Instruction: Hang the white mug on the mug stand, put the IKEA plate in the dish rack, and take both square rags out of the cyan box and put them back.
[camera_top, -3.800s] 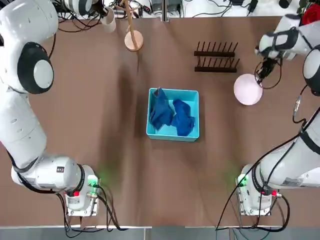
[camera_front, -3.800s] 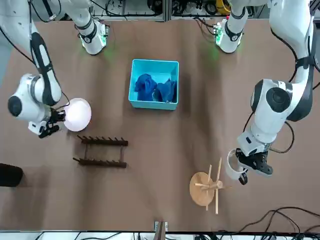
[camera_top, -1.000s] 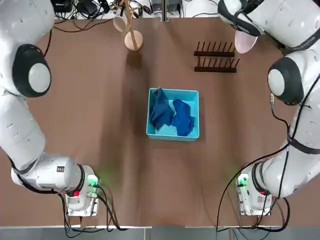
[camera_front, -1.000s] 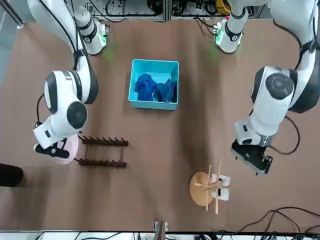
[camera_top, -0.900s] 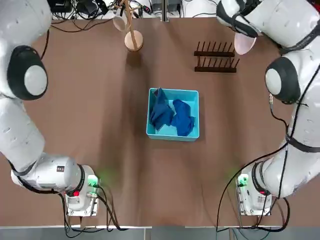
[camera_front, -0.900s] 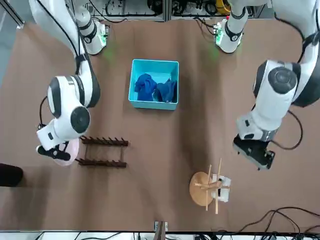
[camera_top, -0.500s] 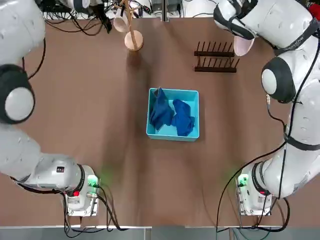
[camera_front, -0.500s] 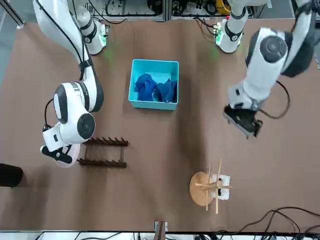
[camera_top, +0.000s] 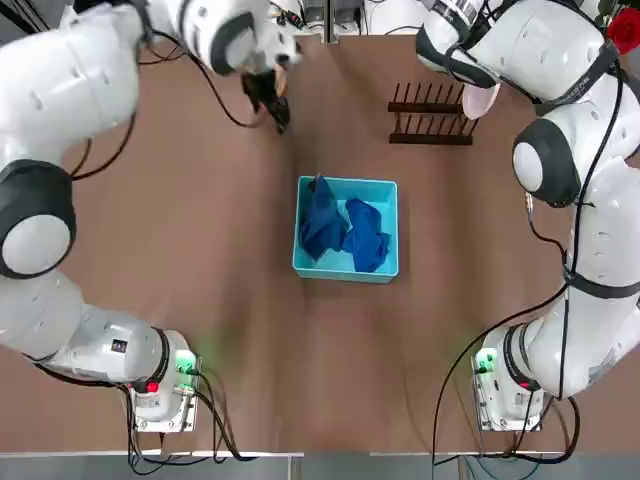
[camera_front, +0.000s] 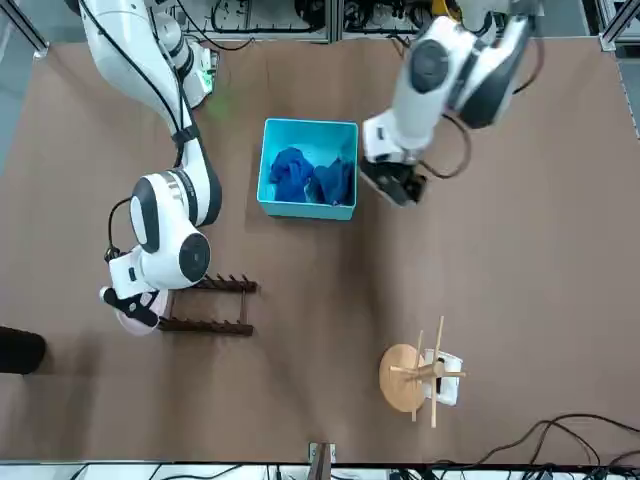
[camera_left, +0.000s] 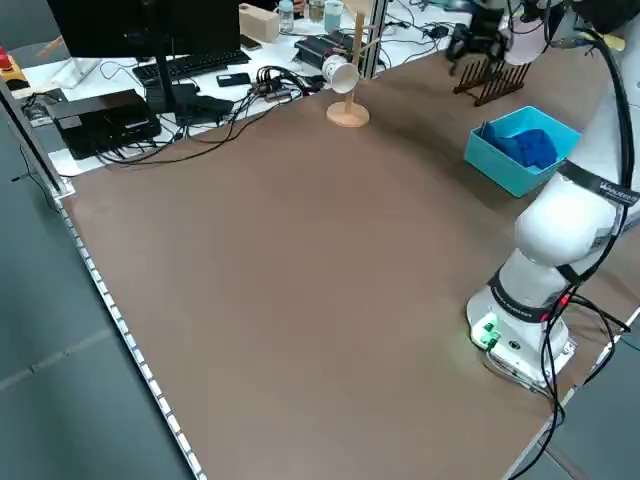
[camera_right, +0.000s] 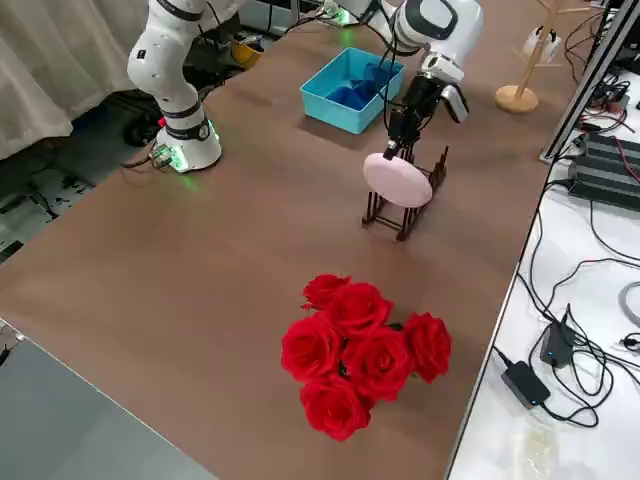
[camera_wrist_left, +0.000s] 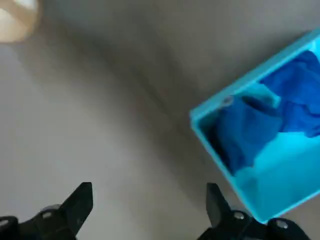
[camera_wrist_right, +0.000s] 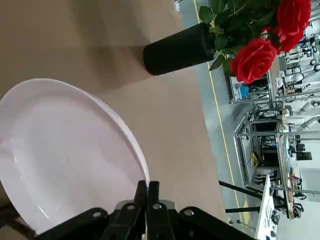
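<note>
Catalogued one IKEA plate (camera_wrist_right: 70, 150), round, smooth, pale pinkish-white, with a raised rim; found at the dark brown dish rack (camera_top: 430, 139), seating unclear. Noted the right gripper (camera_wrist_right: 147, 185) there, pinched shut on the plate's rim. Recorded one plain white mug (camera_front: 450, 385), hung from the light wooden mug stand (camera_front: 398, 376). Entered two rumpled dark blue rags (camera_top: 322, 222), inside the cyan box (camera_top: 345, 275). Listed the left gripper (camera_wrist_left: 150, 196) above the table near the box, spread wide, holding nothing.
</note>
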